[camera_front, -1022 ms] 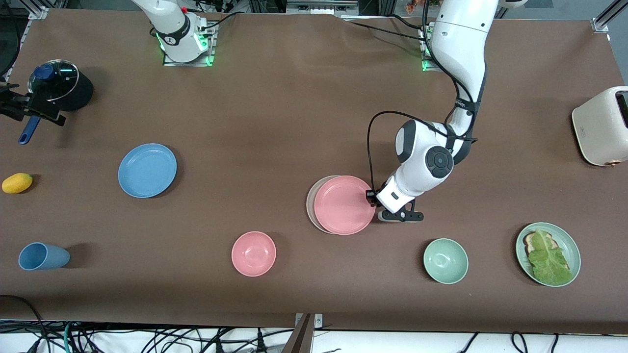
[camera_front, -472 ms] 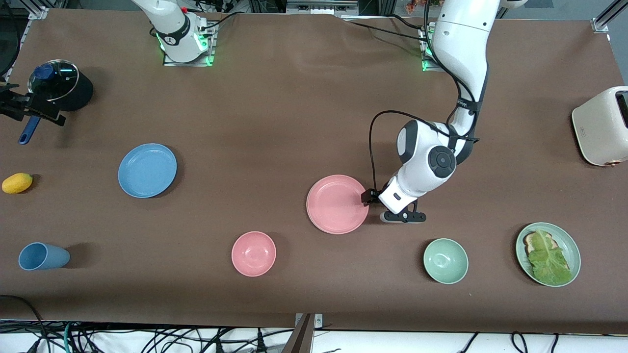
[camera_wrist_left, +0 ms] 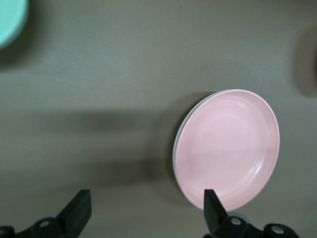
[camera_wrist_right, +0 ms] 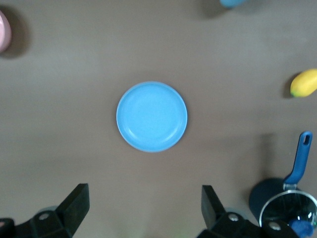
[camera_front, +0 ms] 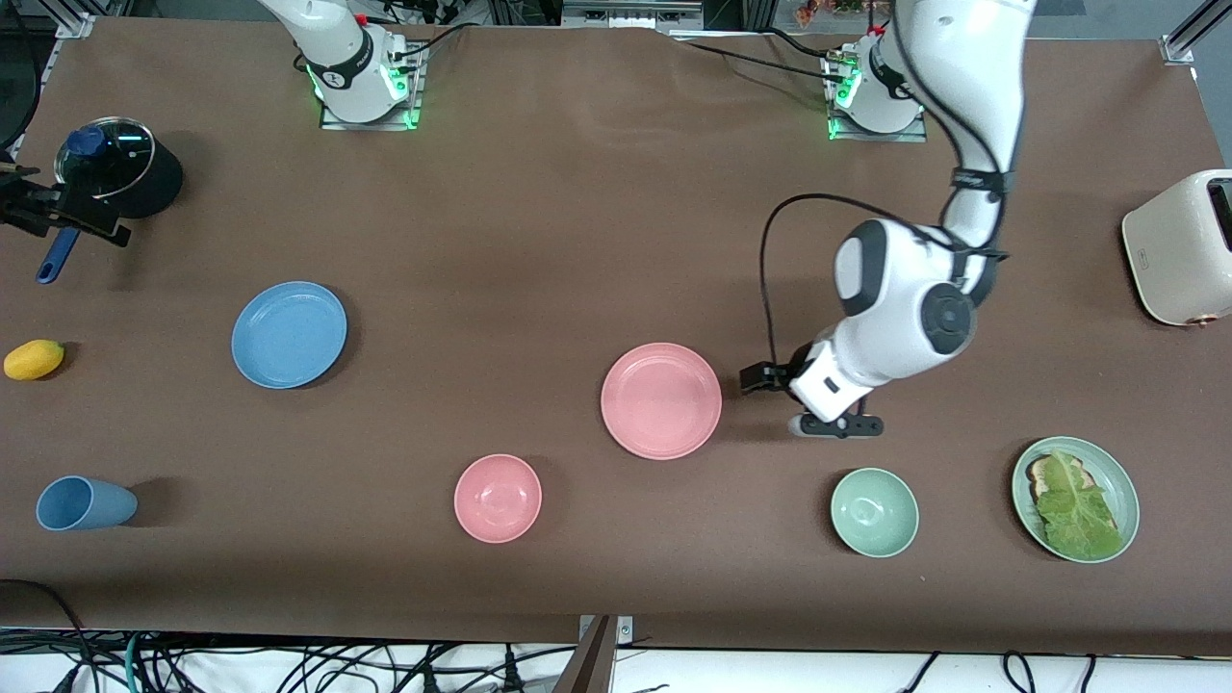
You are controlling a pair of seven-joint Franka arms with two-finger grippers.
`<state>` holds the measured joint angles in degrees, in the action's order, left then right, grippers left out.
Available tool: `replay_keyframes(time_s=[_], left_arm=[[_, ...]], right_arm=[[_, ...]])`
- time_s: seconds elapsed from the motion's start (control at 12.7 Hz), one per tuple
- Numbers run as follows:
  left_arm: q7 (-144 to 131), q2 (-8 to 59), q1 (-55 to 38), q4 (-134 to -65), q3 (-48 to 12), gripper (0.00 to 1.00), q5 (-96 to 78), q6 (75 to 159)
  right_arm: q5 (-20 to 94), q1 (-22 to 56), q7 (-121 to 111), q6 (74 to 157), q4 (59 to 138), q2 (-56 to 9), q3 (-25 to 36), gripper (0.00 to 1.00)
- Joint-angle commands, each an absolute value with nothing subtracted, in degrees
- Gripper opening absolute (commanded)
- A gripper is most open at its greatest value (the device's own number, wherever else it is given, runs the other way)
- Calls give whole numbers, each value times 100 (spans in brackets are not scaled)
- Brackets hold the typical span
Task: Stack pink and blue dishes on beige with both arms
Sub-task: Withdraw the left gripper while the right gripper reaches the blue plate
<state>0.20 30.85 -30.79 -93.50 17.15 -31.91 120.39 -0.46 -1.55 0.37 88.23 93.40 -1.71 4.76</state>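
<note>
Now the brown table (camera_front: 577, 192) carries everything, and the pink plate (camera_front: 660, 400) near its middle serves as the landmark. That plate sits squarely on the beige plate (camera_wrist_left: 177, 144), of which only a thin pale rim shows in the left wrist view, so the first half of the stack looks done. The left arm (camera_front: 905, 308) hangs just beside the pink plate, toward its own end of the table, and the left gripper (camera_front: 760, 378) is clear of the rim with its fingers (camera_wrist_left: 213, 206) spread wide and empty. The blue plate (camera_front: 289, 334) lies flat on the table well apart from the pink plate, toward the right arm's end. The right gripper (camera_wrist_right: 143, 210) hovers over that region, looking down on the blue plate, fingers (camera_wrist_right: 77, 201) apart and holding nothing.

The step in hand seems to be the handover to the right arm: it needs to descend, pinch the blue plate's rim, carry it across and lower it centred onto the pink plate.
</note>
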Motion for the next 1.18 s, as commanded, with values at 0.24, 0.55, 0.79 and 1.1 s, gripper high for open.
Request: replay_keyframes(time_s=[0.24,0.55,0.79,1.1], left_arm=[[325,2848,-1997,-8140,1653,100,-2023,9935],[1711,2611,-1109,-7972,1591,100,-1872,9449],[1767,2269,-696,-7972,1591,100,-1855,9211],[1767,1847,-571,-7945,1573,100,-1249,9088]], right_arm=[[131,-325,-17,9243,9860,-1140,694,100],[1299,-825,-1157,10282,10019,-2089,861,100],[1712,-1176,-1922,10739,10046,-2758,861,100],[2294,-1397,-2645,11064,10046,-3427,861,99]])
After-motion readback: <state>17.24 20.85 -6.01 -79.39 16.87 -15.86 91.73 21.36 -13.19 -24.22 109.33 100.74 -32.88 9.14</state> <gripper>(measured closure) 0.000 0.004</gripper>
